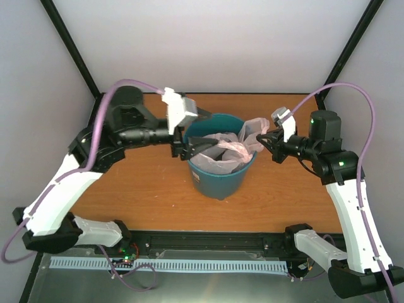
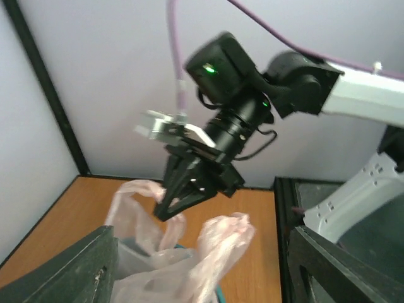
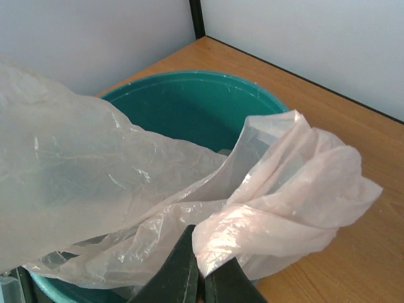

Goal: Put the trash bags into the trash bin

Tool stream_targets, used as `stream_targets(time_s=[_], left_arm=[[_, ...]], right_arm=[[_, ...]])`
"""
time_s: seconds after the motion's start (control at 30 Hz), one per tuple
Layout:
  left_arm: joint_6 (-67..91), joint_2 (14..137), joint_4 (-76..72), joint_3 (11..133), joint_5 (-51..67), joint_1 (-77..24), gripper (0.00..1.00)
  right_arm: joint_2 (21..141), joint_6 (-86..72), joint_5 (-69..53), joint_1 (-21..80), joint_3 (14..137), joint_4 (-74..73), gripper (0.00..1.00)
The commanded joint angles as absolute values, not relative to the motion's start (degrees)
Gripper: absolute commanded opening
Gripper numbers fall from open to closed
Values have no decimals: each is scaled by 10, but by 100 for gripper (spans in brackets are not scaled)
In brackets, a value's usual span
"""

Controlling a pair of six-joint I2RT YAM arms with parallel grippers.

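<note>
Stuffing step, about midway. The trash bag (image 1: 222,151) is mostly inside the trash bin (image 1: 221,182), with one fold hanging over the rim at 2 o'clock. The right gripper (image 1: 264,137) is clamped on that fold. The left gripper (image 1: 199,149) hovers with jaws spread at the bin's 9 o'clock side, holding nothing. Next: carry the fold inward past the rim and let go.

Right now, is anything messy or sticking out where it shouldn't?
Yes. The pink bag is only partly inside the teal bin. A crumpled bunch of it spills over the rim on the right arm's side, pinched in the shut right gripper. Nothing else looks spilled or broken.
</note>
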State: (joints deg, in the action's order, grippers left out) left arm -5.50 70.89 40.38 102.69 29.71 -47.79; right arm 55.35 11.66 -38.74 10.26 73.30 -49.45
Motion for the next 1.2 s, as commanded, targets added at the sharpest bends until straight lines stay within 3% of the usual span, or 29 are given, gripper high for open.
stream_targets(time_s=[0.0, 0.27, 0.8, 0.97, 1.17], left_arm=[[-155, 786, 513, 1091, 206, -579, 75], [-214, 850, 496, 1094, -55, -681, 73], [-255, 844, 499, 1064, -237, -686, 74], [-231, 848, 502, 1071, -226, -686, 62], [-194, 859, 485, 1113, -303, -686, 47]], right_arm=[[558, 130, -389, 102, 726, -474, 3], [568, 137, -397, 102, 733, -475, 3], [533, 143, -407, 102, 718, -484, 3], [535, 142, -411, 102, 720, -482, 3], [538, 142, -402, 102, 728, -486, 3]])
